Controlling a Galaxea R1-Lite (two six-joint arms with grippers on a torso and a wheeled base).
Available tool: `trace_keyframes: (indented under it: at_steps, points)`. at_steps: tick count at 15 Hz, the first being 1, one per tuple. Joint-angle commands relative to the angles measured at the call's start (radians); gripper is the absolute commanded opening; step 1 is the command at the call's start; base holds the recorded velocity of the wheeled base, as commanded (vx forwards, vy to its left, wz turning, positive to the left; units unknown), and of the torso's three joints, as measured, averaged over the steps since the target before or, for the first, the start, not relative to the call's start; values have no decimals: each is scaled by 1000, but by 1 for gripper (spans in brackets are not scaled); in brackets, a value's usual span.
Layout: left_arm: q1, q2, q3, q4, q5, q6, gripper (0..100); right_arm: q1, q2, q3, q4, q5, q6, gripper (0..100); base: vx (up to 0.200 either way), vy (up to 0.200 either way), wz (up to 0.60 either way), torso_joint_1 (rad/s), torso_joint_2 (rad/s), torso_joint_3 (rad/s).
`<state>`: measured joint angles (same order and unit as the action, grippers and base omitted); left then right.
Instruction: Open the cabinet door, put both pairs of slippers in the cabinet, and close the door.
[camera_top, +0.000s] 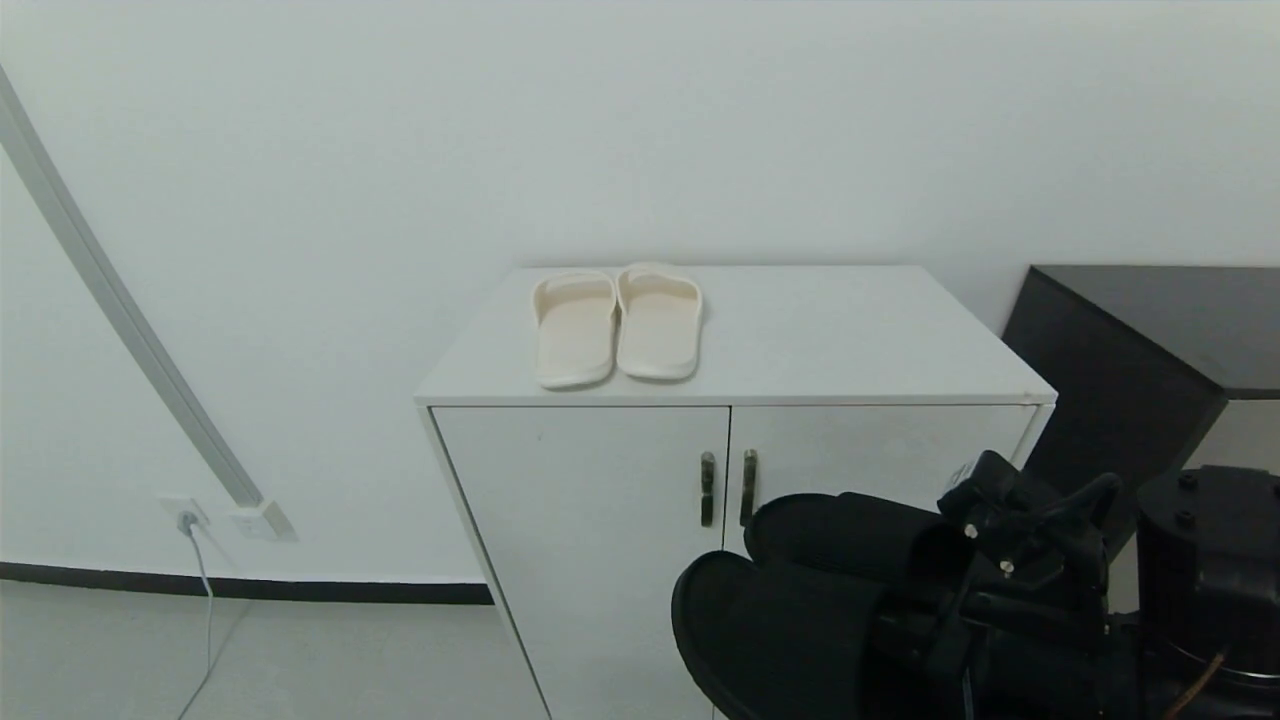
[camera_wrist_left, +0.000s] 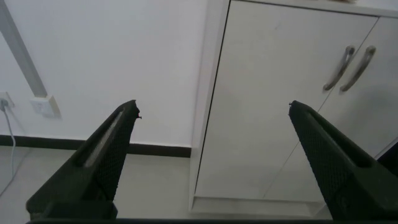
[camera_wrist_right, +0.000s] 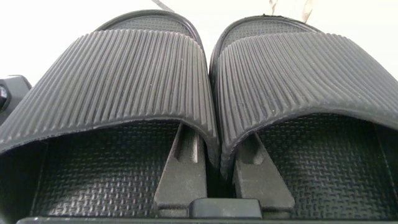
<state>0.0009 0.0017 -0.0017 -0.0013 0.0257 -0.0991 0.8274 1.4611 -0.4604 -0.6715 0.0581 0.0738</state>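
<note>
A white cabinet (camera_top: 830, 340) stands against the wall with both doors shut; its two dark handles (camera_top: 708, 488) meet at the middle. A cream pair of slippers (camera_top: 617, 325) lies side by side on the cabinet top, towards its left. A black pair of slippers (camera_top: 800, 590) hangs in front of the right door, low down. My right gripper (camera_wrist_right: 217, 155) is shut on this pair, one finger (camera_wrist_right: 183, 171) inside each slipper, pinching their inner sides together. My left gripper (camera_wrist_left: 213, 109) is open and holds nothing, low beside the cabinet's left door (camera_wrist_left: 273, 106).
A black piece of furniture (camera_top: 1180, 320) stands close to the cabinet's right side. On the left wall are a slanted cable duct (camera_top: 120, 300) and a socket (camera_top: 185, 515) with a cord running down. Bare floor (camera_top: 250, 660) lies left of the cabinet.
</note>
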Motion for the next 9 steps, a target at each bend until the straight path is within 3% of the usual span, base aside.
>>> trace_keyframes:
  at_steps: [1,9]
  points:
    - [1,0,0,0,0,-1,100,2,-4,5,0,2,0,0,0,0,0,-198,525,330]
    - [1,0,0,0,-1,3,100,10,1,9,0,3,0,0,0,0,0,-175,493,319]
